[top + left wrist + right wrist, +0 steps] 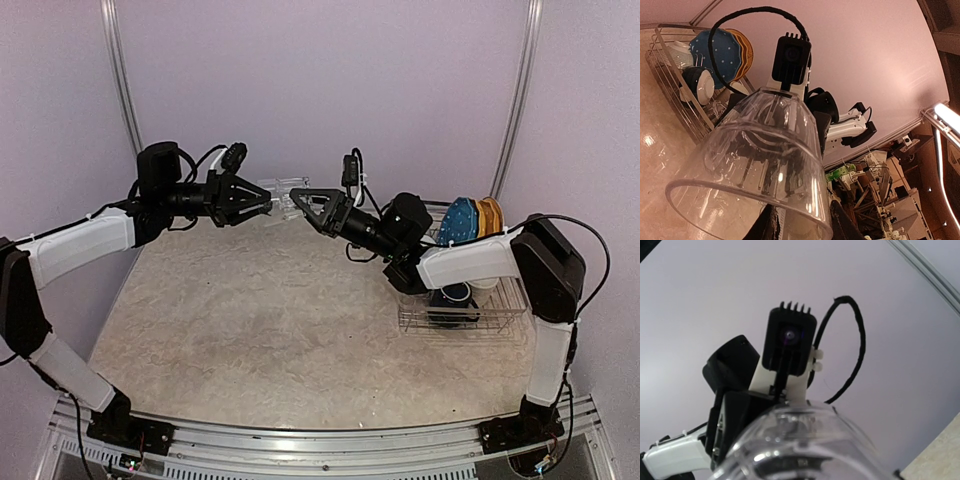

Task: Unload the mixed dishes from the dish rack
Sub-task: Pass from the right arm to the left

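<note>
Left hand: the left hand (262, 205) is up in the air near 12 o'clock of the counter, with its fingers (771, 225) apart at the wide rim of the glass (282, 188). Whether they press on the rim cannot be told.
Right hand: the right hand (297, 200) faces the left one, its fingers apart on the other end of the glass. Its own wrist view shows the glass close up but not the fingers.
Counter: the counter (260, 310) is pale and speckled.
Room: plain lilac walls (320, 90) stand on three sides.
Glass: clear, lying on its side in the air between the two hands, at 3 o'clock of the left hand and 9 o'clock of the right.
Rack: the wire rack (505, 320) stands at 3 o'clock on the counter, well apart from both hands.
Dishes in the rack: a blue plate (458, 222) and an orange plate (490, 213) stand on edge side by side, with a dark mug (455, 295) nearer the front.
</note>
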You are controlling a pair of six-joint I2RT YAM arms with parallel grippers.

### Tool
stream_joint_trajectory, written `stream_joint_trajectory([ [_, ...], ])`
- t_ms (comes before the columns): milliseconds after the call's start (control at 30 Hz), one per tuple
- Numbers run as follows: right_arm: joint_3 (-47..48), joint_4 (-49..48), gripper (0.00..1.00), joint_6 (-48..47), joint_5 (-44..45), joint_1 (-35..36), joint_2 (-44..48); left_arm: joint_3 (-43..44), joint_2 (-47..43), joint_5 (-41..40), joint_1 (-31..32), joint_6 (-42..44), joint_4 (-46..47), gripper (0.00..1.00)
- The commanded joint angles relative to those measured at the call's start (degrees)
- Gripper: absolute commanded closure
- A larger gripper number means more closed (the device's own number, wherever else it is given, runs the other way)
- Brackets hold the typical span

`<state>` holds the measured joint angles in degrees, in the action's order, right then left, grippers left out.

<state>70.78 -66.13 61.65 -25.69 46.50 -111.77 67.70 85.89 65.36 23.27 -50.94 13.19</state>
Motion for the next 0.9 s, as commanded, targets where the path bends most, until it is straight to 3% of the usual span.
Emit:
stream_joint_trajectory([
  [0,0.3,-2.3,1.0,-1.0,-0.1,0.6,0.0,0.2,1.0,0.1,0.8,2.7,-1.8,0.67],
  [200,0.5,0.6,1.0,-1.8,-0.6,0.6,0.7,2.9,-0.4,-4.7,3.3,11.6,-12.4,0.72],
  [433,0.5,1.8,1.0,-2.4,-1.1,0.6,1.1,3.0,-1.2,-5.6,3.5,12.9,-12.9,1.0],
  [500,0.5,2.7,1.0,-2.4,-1.2,0.5,1.3,2.9,-1.6,-6.1,3.6,13.3,-13.0,1.0],
  [600,0.2,3.8,0.8,-2.3,-1.6,-0.1,1.8,3.1,-2.2,-7.9,3.6,14.6,-15.4,1.0],
  [733,-2.0,8.4,0.25,-4.7,-1.2,-1.6,4.9,4.0,-2.6,-10.9,3.2,16.4,-19.0,1.0],
  [800,-1.8,15.8,0.08,-8.4,-0.4,-2.5,6.9,5.0,-2.5,-13.5,3.1,17.8,-22.0,1.0],
  [867,-0.8,28.7,0.01,-12.9,1.9,-3.3,9.6,6.5,-2.0,-17.1,2.6,19.4,-27.0,1.0],
])
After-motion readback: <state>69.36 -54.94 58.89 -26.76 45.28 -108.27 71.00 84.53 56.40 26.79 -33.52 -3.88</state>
